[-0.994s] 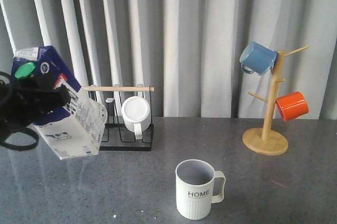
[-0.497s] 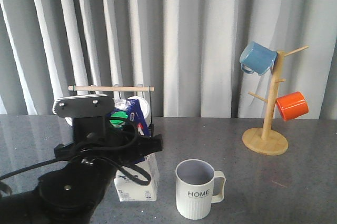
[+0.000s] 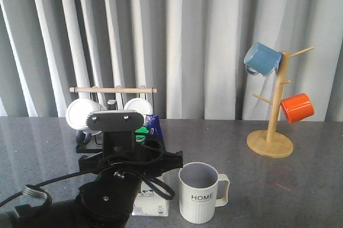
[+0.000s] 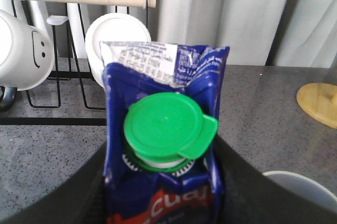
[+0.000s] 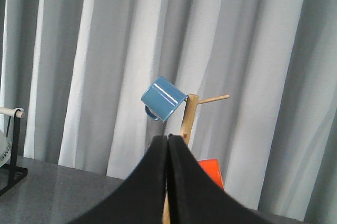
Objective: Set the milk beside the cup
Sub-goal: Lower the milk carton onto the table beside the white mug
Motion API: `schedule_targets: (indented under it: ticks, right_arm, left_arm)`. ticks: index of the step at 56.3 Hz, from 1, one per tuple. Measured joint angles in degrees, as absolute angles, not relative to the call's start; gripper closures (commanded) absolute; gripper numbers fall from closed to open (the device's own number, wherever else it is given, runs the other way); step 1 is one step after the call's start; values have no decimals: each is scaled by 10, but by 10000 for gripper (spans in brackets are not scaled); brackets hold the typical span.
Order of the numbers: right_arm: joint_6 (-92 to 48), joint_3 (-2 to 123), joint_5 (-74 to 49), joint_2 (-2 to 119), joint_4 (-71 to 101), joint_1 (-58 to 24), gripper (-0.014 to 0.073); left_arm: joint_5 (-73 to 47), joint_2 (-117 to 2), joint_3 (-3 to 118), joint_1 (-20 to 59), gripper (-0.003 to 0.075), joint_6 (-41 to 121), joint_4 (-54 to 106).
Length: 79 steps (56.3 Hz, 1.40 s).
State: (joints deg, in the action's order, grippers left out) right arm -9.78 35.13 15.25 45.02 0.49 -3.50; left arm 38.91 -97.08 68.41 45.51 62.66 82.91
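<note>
While the left arm fills the near-left of the bench (image 3: pixel 300 185), the left tool (image 3: pixel 147 177) is clamped on the milk (image 3: pixel 151 198) near the top; carton base looks down on the bench or v. close to it, can't confirm contact from front view. Long axis of carton upright, maybe leaning slightly. Key relation: cup (image 3: pixel 199 192) stands just beside the carton, on the side toward the bench's right edge, near the front edge; narrow gap, can't tell if touching. So placement reads as nearly done (judgement); what's left is release and retreat w/o tipping the carton into the cup.

Left arm is the nearer one by far. Right tool (image 5: pixel 167 182) is shut, empty, up in the air facing the curtain, not visible in front view.

Views compared:
- Front: shows carton-to-cup spacing and HOME lettering, handle pointing to the right edge; arm hides most of the carton, only base and a bit of blue top visible.
- L wrist: shows green cap (image 4: pixel 168 126), gable top, dark tool sides flanking the carton, cup rim at frame corner; no base, no gap.
- R wrist: nothing of milk or cup; only mug tree (image 5: pixel 184 129) w/ blue and orange mugs, and edge of black rack w/ a white mug.

Far side of bench: black rack (image 3: pixel 115 131) w/ white mugs, well apart from the cup.
</note>
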Motion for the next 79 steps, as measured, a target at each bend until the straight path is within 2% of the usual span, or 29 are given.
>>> schedule_targets:
  ticks: [18,71,79]
  right_arm:
    - [-98,351,152,450,5,-35,602]
    - [-98,351,152,450,5,-35,602]
    - [-98,351,152,450,5,-35,602]
  left_arm:
    - [394,-1005,686,457,723,626,820]
    - [405,-1006,686,458,720,626,818]
    - [406,-1006,686,458,701,626,818]
